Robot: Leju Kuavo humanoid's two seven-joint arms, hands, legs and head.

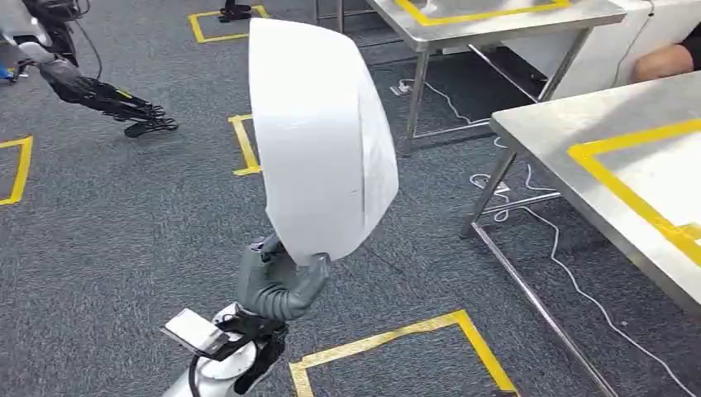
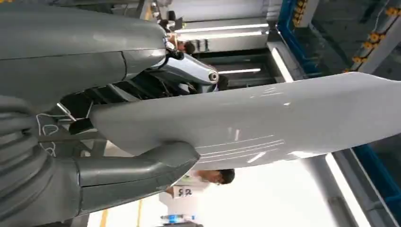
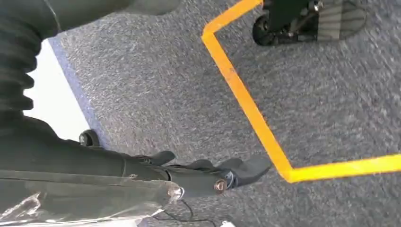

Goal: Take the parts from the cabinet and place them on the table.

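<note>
workshop/lab | steel tables [image 1: 570, 124] | yellow floor tape [image 1: 388, 339] | grey carpet [image 1: 124, 231]

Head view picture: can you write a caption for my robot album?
The robot's left hand holds up a big white part near a steel table.

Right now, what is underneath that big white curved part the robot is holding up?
Under the white curved part, the left hand grips its lower edge, above grey carpet with yellow tape. The floor directly behind it is covered.
</note>
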